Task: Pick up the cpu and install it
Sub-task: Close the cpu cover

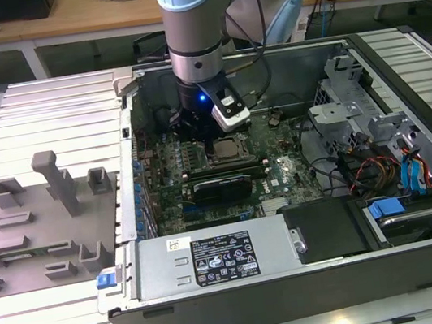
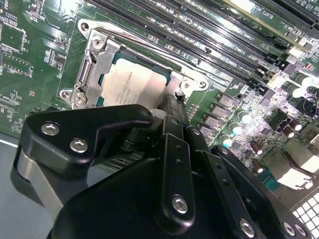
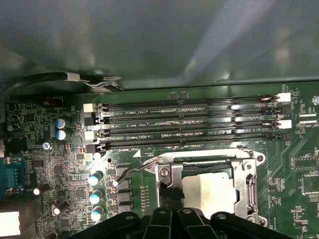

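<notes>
Nearest the lens in the second wrist view, the black gripper (image 2: 169, 112) hangs right at the socket. It is closed. Just beyond it the cpu (image 2: 130, 83) lies flat inside the socket's metal frame (image 2: 92, 59), silvery lid up.

I judge the cpu light, stiff and thin. Its lid looks smooth enough to slip, and its underside is likely delicate, so I would take it by opposite edges of the rim. Faint print marks the lid, too pale for me to read.

Farther on run the long memory slots (image 2: 209, 45). At lower centre of the exterior view, a black printed label (image 1: 223, 258) sits on the power supply (image 1: 154, 262).
</notes>
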You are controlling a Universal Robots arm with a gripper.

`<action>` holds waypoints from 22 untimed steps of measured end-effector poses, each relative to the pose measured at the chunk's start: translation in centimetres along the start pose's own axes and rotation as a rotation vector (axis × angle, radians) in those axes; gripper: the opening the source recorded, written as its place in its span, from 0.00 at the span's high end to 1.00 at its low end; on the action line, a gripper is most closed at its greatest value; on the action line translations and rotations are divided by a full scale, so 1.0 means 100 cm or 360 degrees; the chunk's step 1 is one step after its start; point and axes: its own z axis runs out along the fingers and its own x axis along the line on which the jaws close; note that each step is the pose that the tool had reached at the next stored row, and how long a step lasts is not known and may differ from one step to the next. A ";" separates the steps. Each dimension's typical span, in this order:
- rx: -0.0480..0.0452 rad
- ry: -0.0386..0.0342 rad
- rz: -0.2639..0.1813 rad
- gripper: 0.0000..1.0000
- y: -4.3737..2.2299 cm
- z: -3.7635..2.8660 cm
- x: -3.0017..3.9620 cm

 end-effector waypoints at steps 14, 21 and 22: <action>-0.0001 0.0000 0.0000 0.89 0.0000 -0.0095 -0.0004; 0.0000 0.0000 0.0000 0.89 0.0001 -0.0229 -0.0044; 0.0000 0.0000 0.0000 0.89 0.0003 -0.0228 -0.0074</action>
